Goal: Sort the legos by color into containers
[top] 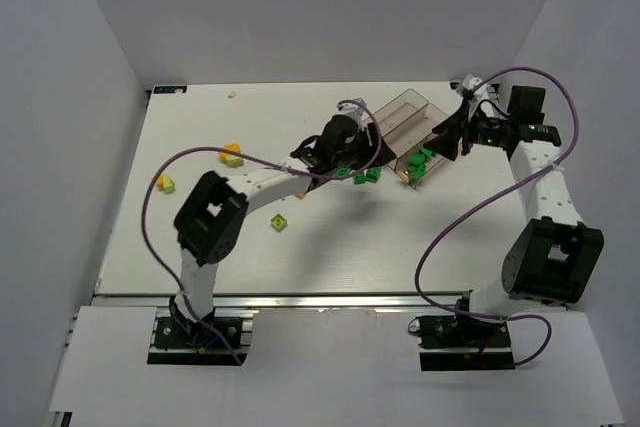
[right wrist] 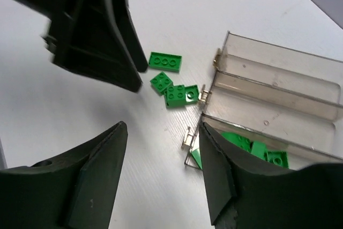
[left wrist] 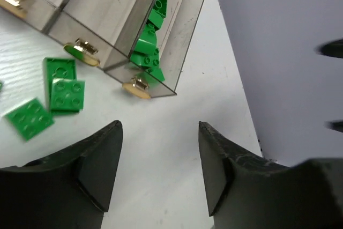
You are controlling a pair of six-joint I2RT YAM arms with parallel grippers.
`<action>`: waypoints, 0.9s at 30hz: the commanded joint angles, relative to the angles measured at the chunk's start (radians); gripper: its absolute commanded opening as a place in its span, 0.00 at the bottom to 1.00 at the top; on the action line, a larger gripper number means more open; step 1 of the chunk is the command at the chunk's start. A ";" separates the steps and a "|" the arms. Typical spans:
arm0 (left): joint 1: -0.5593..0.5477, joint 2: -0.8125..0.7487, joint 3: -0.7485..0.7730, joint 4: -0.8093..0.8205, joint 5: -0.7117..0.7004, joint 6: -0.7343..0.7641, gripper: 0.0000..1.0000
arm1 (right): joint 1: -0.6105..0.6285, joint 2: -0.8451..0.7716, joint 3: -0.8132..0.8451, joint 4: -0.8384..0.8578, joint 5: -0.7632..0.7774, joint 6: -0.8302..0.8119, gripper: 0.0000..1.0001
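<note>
1. Orange-yellow and pale lime legos sit in two pairs at the far left of the white desk (top: 350, 257). One orange-yellow brick (top: 232, 148) touches a lime brick (top: 234, 159), and further left a second orange-yellow brick (top: 159, 180) touches a second lime brick (top: 168, 186).
2. We see a lone lime brick (top: 279, 223) lying nearer the arm bases, just beside the left arm's forearm.
3. The left gripper (left wrist: 159, 132) hangs over the middle of the desk. Its fingers (left wrist: 102, 164) stand well apart with only bare desk between them, so it holds nothing.
4. A few loose green legos (top: 360, 176) lie flat on the desk, close together, just beside the short ends of the containers where small gold handles stick out.
5. The containers (top: 400, 112) are three smoky clear bins joined side by side, set at an angle on the desk. We find a pile of binned green legos (left wrist: 150, 46) in the rightmost bin.
6. The right gripper (right wrist: 162, 132) hovers by the handle end of that bin. Its fingers (right wrist: 96, 181) are spread wide and grip nothing, and we see desk between them.
</note>
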 commanded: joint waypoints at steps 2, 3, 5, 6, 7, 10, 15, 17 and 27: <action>0.011 -0.223 -0.179 0.017 -0.108 0.028 0.70 | 0.083 0.079 0.094 -0.380 -0.017 -0.492 0.62; 0.017 -0.284 -0.213 0.000 -0.129 0.026 0.73 | 0.106 0.094 0.102 -0.416 0.010 -0.549 0.63; 0.032 -0.347 -0.316 -0.017 -0.145 0.020 0.74 | 0.180 0.119 0.096 -0.427 0.109 -0.617 0.64; 0.038 -0.379 -0.352 -0.032 -0.150 0.017 0.74 | 0.204 0.122 0.085 -0.404 0.142 -0.626 0.65; 0.049 -0.448 -0.388 -0.041 -0.156 0.014 0.75 | 0.249 0.123 0.076 -0.384 0.210 -0.635 0.65; 0.066 -0.608 -0.537 -0.072 -0.203 -0.007 0.77 | 0.309 0.133 0.050 -0.314 0.342 -0.671 0.68; 0.074 -0.858 -0.750 -0.179 -0.309 -0.055 0.81 | 0.363 0.171 0.033 -0.329 0.415 -1.008 0.79; 0.075 -0.967 -0.790 -0.211 -0.343 -0.076 0.83 | 0.370 0.185 0.027 -0.326 0.455 -1.115 0.82; 0.077 -1.308 -0.975 -0.371 -0.466 -0.210 0.85 | 0.435 0.364 0.159 -0.379 0.565 -1.390 0.83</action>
